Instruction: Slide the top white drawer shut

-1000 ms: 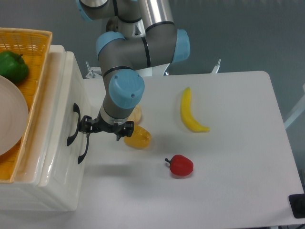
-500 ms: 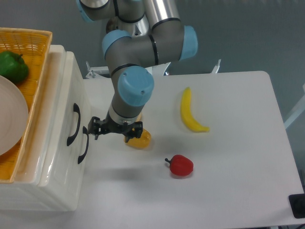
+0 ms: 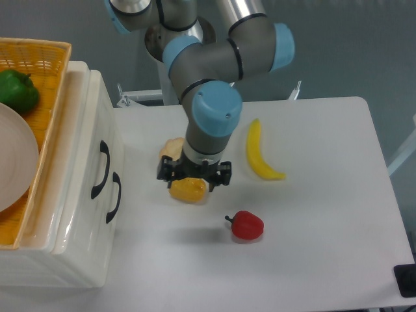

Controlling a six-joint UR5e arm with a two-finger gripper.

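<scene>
The top white drawer (image 3: 83,140) is at the left, part of a glossy white unit, with its black arched handle (image 3: 100,170) facing the table. Its front sits about in line with the lower drawer front (image 3: 97,240), which carries a similar handle (image 3: 114,197). My gripper (image 3: 194,177) hangs over the table to the right of the unit, well apart from both handles. It points down and its black jaws are spread open with nothing held. Directly below it lies a yellow-orange fruit (image 3: 188,190).
A yellow wicker basket (image 3: 47,77) on top of the unit holds a green pepper (image 3: 16,90) and a white plate (image 3: 13,162). On the table lie a banana (image 3: 259,155), a red pepper (image 3: 247,225) and a pale food piece (image 3: 173,148). A black object (image 3: 406,279) sits at the bottom right corner.
My gripper has drawn away from the drawer handles, moving right across the table to above the yellow-orange fruit. The drawer front has not visibly shifted.
</scene>
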